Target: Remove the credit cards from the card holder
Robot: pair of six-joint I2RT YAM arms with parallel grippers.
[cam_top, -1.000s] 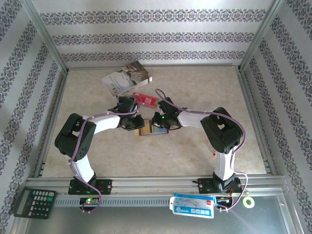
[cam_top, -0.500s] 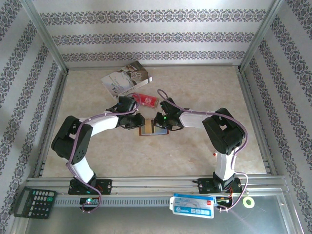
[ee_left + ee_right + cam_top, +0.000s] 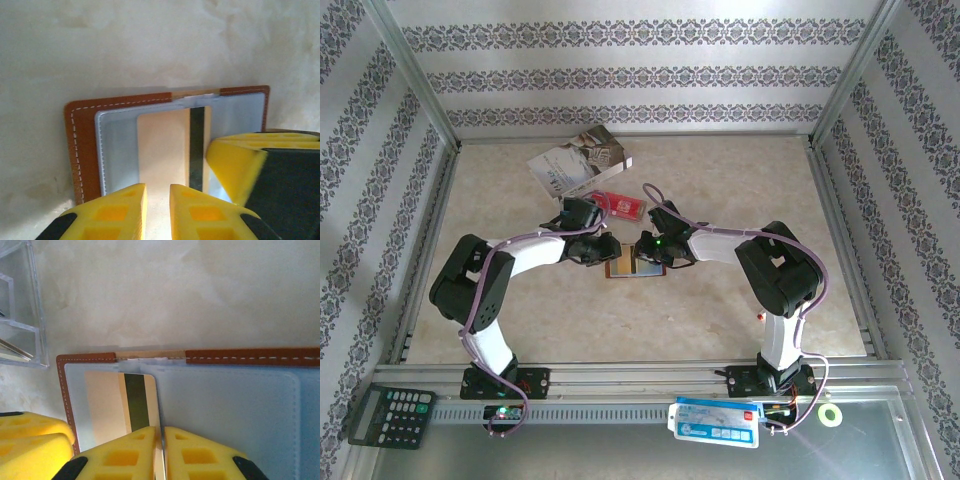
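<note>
Your left pincer (image 3: 157, 194) is sitting low with its 2 yellow fingers nearly together and a narrow slit between them; you cannot tell whether it is clamping anything. Just ahead of it, the card holder (image 3: 82, 150) is lying open and flat on the worktop (image 3: 150, 45), grey-blue lining facing up. 1 tan credit card (image 3: 162, 145) with a dark stripe is lying against that lining, right in front of those fingertips. Your right pincer (image 3: 161, 440) has its 2 fingers slightly apart at that card's edge, with the holder's other panel stretching off to its right.
</note>
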